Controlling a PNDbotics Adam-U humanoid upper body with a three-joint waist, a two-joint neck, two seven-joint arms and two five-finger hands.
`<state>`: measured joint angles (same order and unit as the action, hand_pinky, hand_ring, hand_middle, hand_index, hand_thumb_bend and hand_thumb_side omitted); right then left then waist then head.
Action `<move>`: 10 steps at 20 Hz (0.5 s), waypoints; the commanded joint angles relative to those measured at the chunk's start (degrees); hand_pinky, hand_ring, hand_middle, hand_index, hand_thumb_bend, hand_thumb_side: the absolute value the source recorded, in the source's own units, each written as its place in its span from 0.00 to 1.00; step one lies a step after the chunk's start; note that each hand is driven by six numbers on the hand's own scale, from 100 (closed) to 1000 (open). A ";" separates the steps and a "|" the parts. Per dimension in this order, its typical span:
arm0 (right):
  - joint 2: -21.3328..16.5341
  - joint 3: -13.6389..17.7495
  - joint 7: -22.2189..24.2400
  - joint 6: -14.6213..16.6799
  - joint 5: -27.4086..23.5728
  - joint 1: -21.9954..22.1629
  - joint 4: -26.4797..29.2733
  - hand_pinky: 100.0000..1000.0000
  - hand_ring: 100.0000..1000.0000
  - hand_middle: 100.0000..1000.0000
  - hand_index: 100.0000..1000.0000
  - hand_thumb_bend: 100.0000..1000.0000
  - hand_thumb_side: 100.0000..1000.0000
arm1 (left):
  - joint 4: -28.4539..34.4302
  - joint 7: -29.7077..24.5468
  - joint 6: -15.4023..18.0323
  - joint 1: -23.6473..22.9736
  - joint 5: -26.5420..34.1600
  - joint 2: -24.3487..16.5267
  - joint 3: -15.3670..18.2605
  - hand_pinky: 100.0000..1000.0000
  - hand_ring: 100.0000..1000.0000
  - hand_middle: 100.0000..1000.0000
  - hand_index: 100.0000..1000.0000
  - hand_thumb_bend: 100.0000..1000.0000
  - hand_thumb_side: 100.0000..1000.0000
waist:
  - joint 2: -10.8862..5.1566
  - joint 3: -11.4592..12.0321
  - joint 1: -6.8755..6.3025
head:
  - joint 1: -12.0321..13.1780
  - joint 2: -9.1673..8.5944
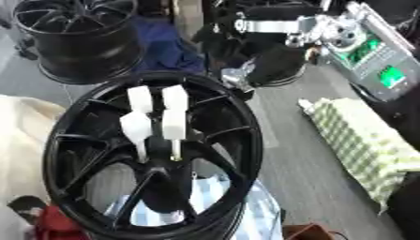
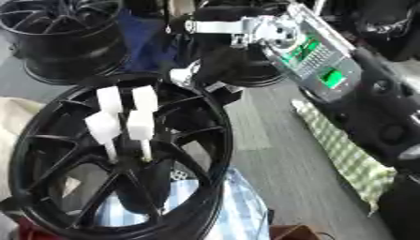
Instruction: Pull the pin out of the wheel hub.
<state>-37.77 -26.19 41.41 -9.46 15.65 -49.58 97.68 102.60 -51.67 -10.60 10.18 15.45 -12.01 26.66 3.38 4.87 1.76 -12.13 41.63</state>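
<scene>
My right hand (image 1: 246, 75) comes in from the far right, black with silver joints, and sits at the far rim of the wheel hub (image 1: 82, 140). I cannot tell whether its fingers are curled or straight; they blur into the dark rim there. My left hand shows in neither view.

The wheel hub stands tilted toward me in the near left, black, with spokes running to its centre. Four white pins (image 1: 174, 124) stick out of the middle, two nearer and two farther, side by side.

A second black wheel (image 1: 78, 37) sits at the far left. A green checked cloth (image 1: 365, 140) lies to the right, and a blue striped cloth (image 1: 254, 211) under the hub's near edge.
</scene>
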 commanded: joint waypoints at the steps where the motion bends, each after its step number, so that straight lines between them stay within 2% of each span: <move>1: 0.90 0.15 2.08 1.01 2.25 -1.61 -1.97 0.73 0.74 0.81 0.95 0.00 0.58 | 0.90 -0.29 -0.25 0.62 -0.11 -0.37 -0.04 0.67 0.57 0.65 0.91 0.00 0.69 | -0.29 0.10 -0.29 | -0.23 -0.43; 10: 5.57 -1.08 5.03 3.23 6.64 -2.59 -7.54 0.76 0.81 0.84 0.96 0.00 0.59 | 1.19 -0.29 -0.56 0.55 -0.26 0.10 -0.22 0.68 0.57 0.65 0.91 0.00 0.69 | -0.28 0.45 -0.45 | -0.66 -0.26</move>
<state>-32.06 -27.63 46.11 -6.56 21.38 -50.89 90.60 102.64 -51.66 -10.82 10.18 15.25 -11.54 26.65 3.43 5.30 1.56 -12.54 41.64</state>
